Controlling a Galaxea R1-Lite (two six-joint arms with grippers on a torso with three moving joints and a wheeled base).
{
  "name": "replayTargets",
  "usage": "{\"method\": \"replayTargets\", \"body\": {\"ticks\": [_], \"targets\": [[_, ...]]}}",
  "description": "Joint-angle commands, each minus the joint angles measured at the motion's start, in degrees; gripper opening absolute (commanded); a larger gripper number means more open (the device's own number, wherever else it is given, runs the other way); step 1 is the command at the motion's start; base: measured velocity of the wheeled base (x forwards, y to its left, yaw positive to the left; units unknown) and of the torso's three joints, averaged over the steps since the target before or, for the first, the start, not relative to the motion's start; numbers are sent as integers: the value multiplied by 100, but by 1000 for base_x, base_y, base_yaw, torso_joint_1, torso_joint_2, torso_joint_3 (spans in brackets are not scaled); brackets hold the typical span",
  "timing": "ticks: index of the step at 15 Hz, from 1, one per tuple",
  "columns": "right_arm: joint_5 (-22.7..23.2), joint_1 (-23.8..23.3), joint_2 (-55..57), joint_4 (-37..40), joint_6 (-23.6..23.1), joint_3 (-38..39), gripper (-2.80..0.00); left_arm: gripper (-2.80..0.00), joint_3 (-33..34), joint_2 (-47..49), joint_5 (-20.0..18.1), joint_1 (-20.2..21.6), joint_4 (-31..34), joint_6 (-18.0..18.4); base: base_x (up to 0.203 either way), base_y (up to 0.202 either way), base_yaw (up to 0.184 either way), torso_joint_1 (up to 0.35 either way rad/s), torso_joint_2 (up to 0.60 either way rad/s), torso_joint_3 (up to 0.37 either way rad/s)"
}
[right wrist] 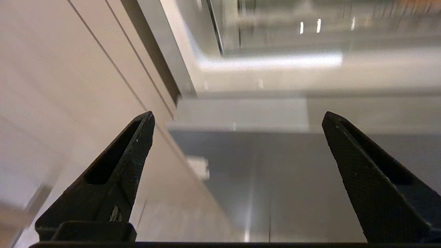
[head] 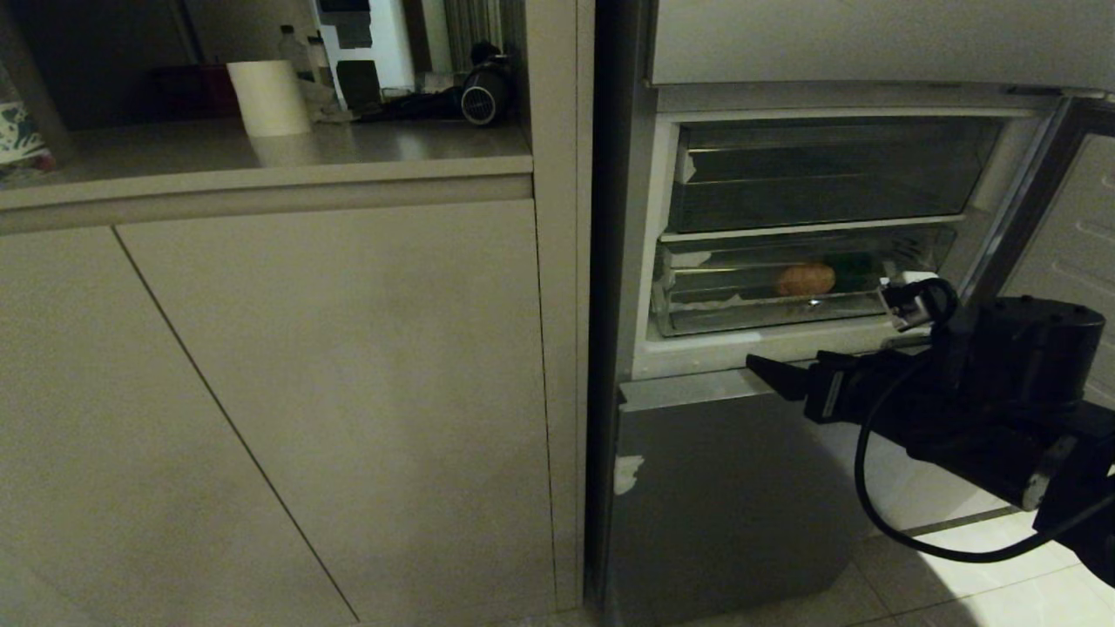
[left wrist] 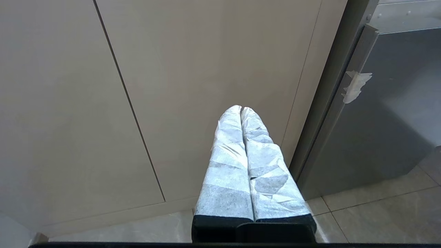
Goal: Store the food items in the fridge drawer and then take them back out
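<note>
right tool (head: 771, 373): jaws spread wide, empty, below the fridge drawer (head: 697, 318) | food items (head: 806, 279) inside drawer, up and beyond tool | left tool (left wrist: 241, 112): closed, parked, farther off

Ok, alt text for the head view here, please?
A fridge stands open on the right, its lower clear fridge drawer holding an orange-brown food item with a dark-green one beside it. The right end effector, open and empty, hangs in front of the fridge below that drawer. Beige cabinet doors fill the left, under a counter with a paper roll.
</note>
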Motion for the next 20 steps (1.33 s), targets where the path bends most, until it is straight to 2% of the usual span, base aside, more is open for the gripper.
{"method": "replayTargets", "body": {"ticks": [1,3,9,11,15,17,20], "targets": [[-11,10,33,-344,-253,46,0,-280,0,8,0,0,0,-2,0,0,0,0,0,0],[-135,43,134,-374,-487,-34,0,-280,0,8,0,0,0,-2,0,0,0,0,0,0],[-621,151,1115,-806,-512,-904,0,-280,0,8,0,0,0,-2,0,0,0,0,0,0],[-654,283,1279,-826,-513,-1107,0,-280,0,8,0,0,0,-2,0,0,0,0,0,0],[-684,539,1502,-834,-506,-1307,0,-280,0,8,0,0,0,-2,0,0,0,0,0,0],[-907,702,1534,-834,-522,-1323,0,-280,0,8,0,0,0,-2,0,0,0,0,0,0],[-938,764,1567,-834,-523,-1331,0,-280,0,8,0,0,0,-2,0,0,0,0,0,0]]}}
